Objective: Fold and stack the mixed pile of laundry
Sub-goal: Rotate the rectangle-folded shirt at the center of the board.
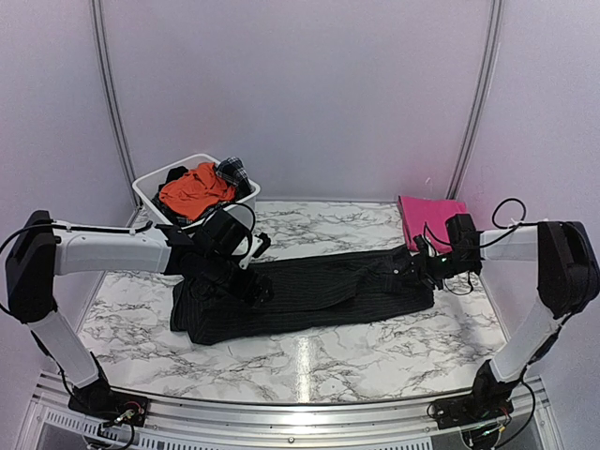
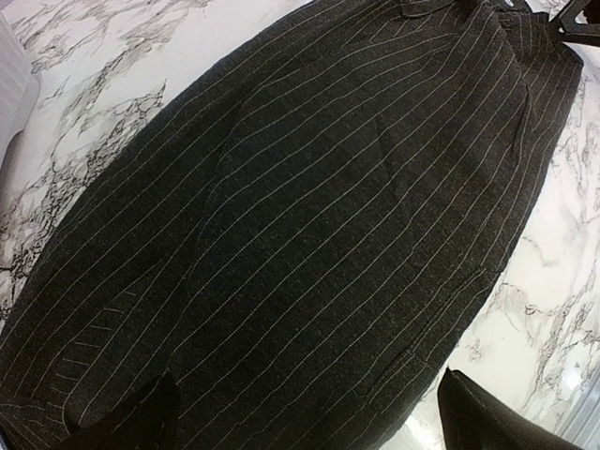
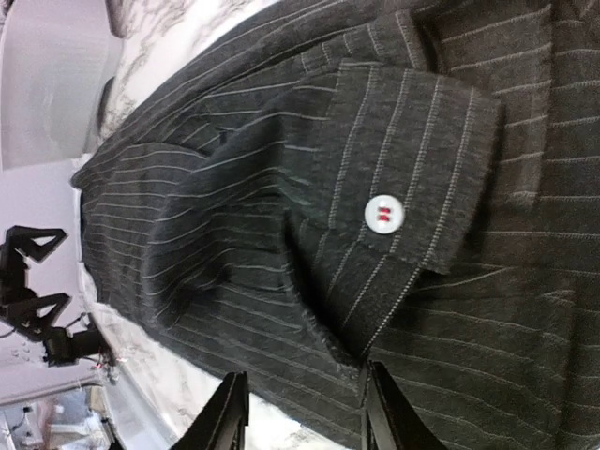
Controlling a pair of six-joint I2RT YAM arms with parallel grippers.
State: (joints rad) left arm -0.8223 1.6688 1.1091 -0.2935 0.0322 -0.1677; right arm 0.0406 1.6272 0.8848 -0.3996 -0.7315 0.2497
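Black pinstriped shirt: the thin-striped dark fabric garment [image 1: 309, 291] lies flat in a long band across the middle of the white marble-patterned table [image 1: 375, 347], its sides apparently turned in. It is not yet folded down to a compact packet.

Cuff: the right wrist view shows a turned-back cuff with a white button [image 3: 382, 213] at the shirt's right end.

Magenta-pink cloth: a flat, square-edged fabric piece [image 1: 429, 216] sits at the far right of the table, apart from the shirt. It looks already folded, the likely start of the stack.

White plastic tub: the tub [image 1: 150, 187] stands at the far left, holding a crumpled orange garment [image 1: 192, 187] and a small dark plaid piece [image 1: 234, 172]. Both look untouched.

Left gripper: the left gripper [image 1: 248, 281] is low over the shirt's left part, fingers spread wide with nothing held.

Right gripper: the right gripper [image 1: 412, 267] is at the shirt's right end, fingers parted with the cloth edge in the gap and no pinch visible.

Progress: roughly one item done, one half-folded, two waiting.
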